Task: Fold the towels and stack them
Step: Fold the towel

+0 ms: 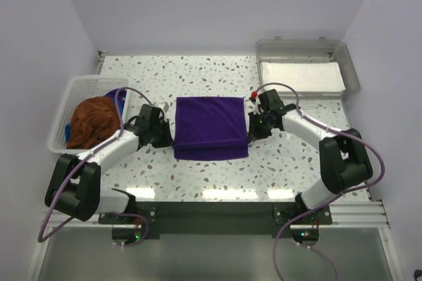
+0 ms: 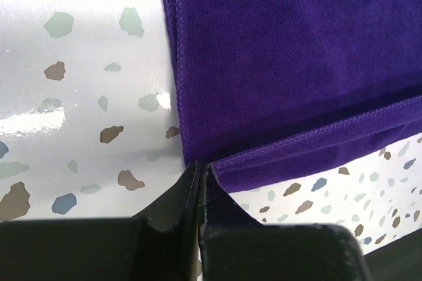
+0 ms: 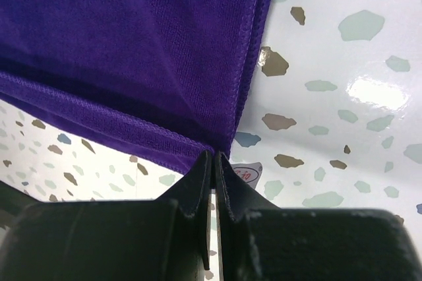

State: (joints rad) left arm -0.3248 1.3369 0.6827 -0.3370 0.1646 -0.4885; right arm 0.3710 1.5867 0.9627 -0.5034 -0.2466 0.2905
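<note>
The purple towel (image 1: 211,126) lies folded flat between the two grippers, its upper layer set slightly back from the lower one along the near edge. The left gripper (image 2: 200,169) is clenched on the towel's near left corner, fingertips pressed together over the hem. The right gripper (image 3: 215,157) pinches the near right corner the same way. Both sit low over the speckled table (image 1: 217,76). Outward of the left gripper a white basket (image 1: 66,106) holds the crumpled rust-brown towel (image 1: 92,121), with a blue towel (image 1: 117,93) peeking out behind it. Beyond the right gripper, close by, stands a grey tray (image 1: 349,63).
</note>
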